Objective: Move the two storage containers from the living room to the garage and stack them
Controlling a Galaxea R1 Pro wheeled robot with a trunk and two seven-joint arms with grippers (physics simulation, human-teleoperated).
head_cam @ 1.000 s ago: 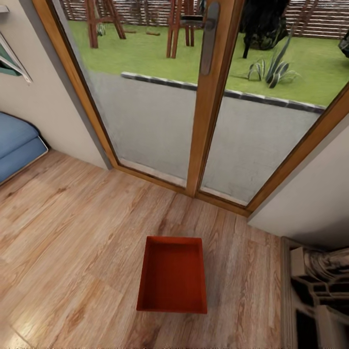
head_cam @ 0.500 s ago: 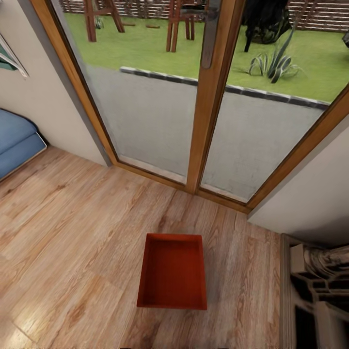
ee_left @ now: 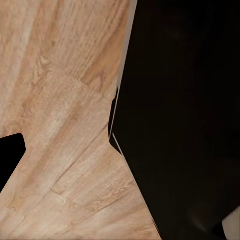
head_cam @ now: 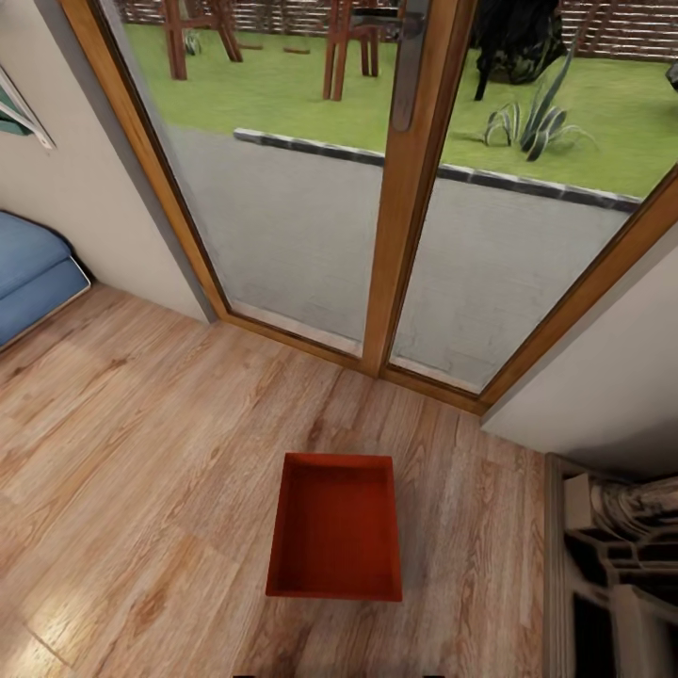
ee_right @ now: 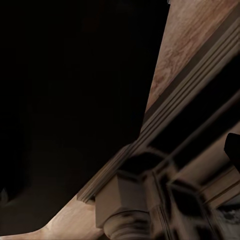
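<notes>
Grippers tucked low, container lying dead ahead

Jaw state of L and R grippers: can't tell, wrist views giving just dark robot body, wood planks, carved furniture (ee_right: 150, 200). One storage container (head_cam: 336, 527) is sitting empty on living-room plank floor (head_cam: 141, 471), centred btwn both arms, neither nearer, long axis pointing away twd glass doors (head_cam: 395, 235).

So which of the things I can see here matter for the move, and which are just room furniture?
Belongs to the job:
- storage container, orange-red, open side up, lying on the wood-plank floor

Just lying about:
- blue sofa by the wall
- wood-framed glass doors
- ornate dark cabinet beside the container
</notes>
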